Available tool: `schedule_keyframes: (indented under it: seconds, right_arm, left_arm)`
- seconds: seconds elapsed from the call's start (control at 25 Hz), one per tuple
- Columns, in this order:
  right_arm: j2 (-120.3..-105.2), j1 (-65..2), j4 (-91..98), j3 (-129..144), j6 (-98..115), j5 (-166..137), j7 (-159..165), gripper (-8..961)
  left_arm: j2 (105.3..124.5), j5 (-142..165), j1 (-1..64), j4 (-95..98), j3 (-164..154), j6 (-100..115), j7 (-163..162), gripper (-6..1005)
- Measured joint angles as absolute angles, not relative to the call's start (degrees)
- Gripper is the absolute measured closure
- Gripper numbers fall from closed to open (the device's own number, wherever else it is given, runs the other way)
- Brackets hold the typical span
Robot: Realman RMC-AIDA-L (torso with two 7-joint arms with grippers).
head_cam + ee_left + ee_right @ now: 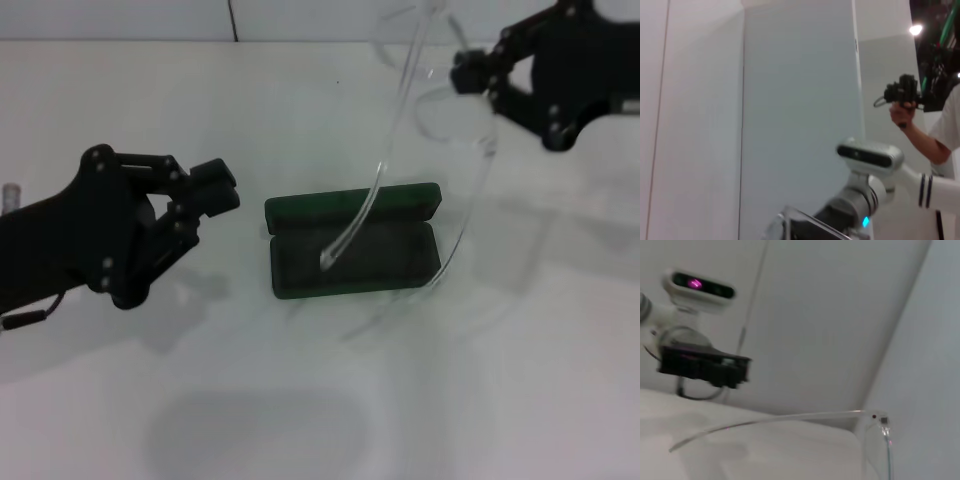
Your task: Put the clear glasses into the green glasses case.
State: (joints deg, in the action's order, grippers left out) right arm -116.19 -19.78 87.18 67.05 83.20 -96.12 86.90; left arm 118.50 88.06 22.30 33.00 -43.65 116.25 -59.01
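The right gripper [468, 72] is hanging above the far right part of the white counter [500, 380], and its fingers are grasping the clear glasses [440, 130] at the upper part of the frame. The glasses are hanging in the air, with one long arm pointing down over the green glasses case [352, 252], which is lying open on the counter. The left gripper [215, 190] is waiting just left of the case with its fingers clenched and holding nothing.
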Motion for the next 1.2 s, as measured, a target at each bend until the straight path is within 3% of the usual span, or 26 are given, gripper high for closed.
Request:
schedule_keyframes:
  seconds: [0.44,1.2]
  right_arm:
    - [-116.16,-19.86,76.5,75.92,80.75,-88.98,79.71,900]
    - [-116.22,-27.1,62.25,80.91,79.23,-80.46,70.67,900]
  left_arm:
    - [118.42,81.99,22.9,36.23,-48.5,116.49,-64.81,928]
    - [119.38,83.0,25.55,35.49,-50.27,114.34,-65.45,941]
